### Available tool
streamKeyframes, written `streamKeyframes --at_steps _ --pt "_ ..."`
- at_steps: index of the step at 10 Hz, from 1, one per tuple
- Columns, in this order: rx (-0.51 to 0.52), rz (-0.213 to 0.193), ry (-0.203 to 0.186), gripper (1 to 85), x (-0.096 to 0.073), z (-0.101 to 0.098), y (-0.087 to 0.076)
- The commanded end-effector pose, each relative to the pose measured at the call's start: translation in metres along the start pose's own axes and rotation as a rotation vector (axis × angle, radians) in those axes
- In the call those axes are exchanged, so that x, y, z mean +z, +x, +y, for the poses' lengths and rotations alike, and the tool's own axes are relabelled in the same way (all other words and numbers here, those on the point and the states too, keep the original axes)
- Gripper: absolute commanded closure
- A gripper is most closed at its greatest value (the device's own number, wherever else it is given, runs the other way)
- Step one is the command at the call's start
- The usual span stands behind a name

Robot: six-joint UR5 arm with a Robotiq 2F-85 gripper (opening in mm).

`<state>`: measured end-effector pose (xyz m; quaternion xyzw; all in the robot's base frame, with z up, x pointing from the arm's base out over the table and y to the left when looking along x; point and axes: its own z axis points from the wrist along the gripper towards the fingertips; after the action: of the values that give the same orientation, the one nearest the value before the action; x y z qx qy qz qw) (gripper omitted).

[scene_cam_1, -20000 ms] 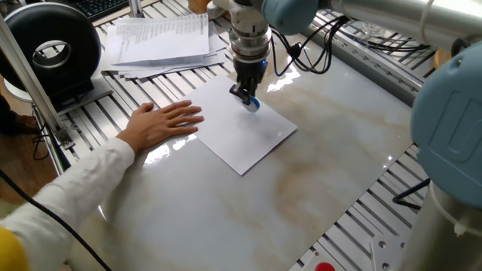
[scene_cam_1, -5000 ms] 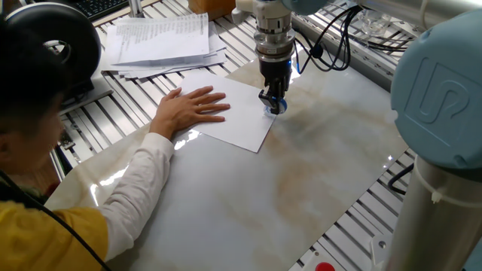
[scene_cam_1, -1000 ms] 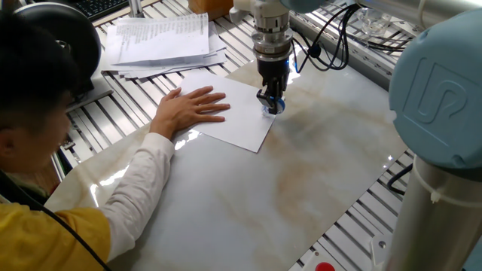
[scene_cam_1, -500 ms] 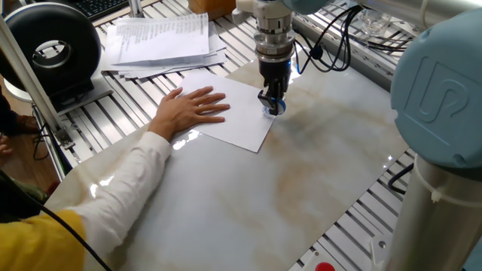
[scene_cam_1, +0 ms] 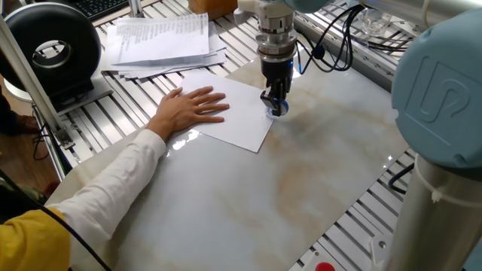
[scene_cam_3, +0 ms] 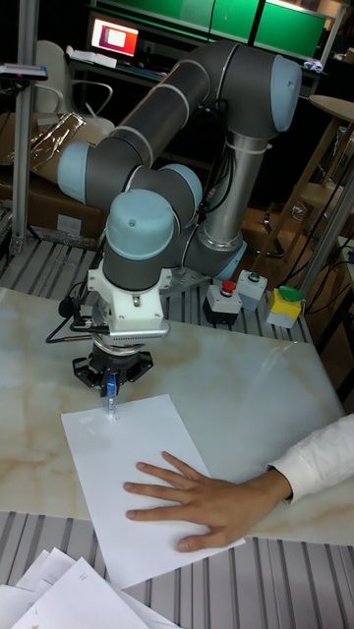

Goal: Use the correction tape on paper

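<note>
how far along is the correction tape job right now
Done: the hand is shut on the correction tape and has it down at the middle of a short edge of the paper, which a person's hand pins flat. In hand: the tip looks pressed to the sheet, as the tall view also shows. Left: dragging a strip across the page and lifting off; no laid tape can be made out on the white sheet.

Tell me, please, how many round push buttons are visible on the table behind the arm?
3: red button, small green button beside it, green button on the yellow box. Others may be hidden.
</note>
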<state>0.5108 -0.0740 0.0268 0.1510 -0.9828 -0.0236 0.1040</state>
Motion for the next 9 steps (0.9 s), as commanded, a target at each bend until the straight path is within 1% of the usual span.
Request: streamKeyframes --at_steps 1,6,9 --pt "0.007 -0.01 -0.01 84.0 0.002 0.002 0.0" --pt "0.008 0.002 -0.015 84.0 -0.002 0.002 0.008" --pt "0.017 0.0 -0.015 84.0 0.001 0.004 0.011"
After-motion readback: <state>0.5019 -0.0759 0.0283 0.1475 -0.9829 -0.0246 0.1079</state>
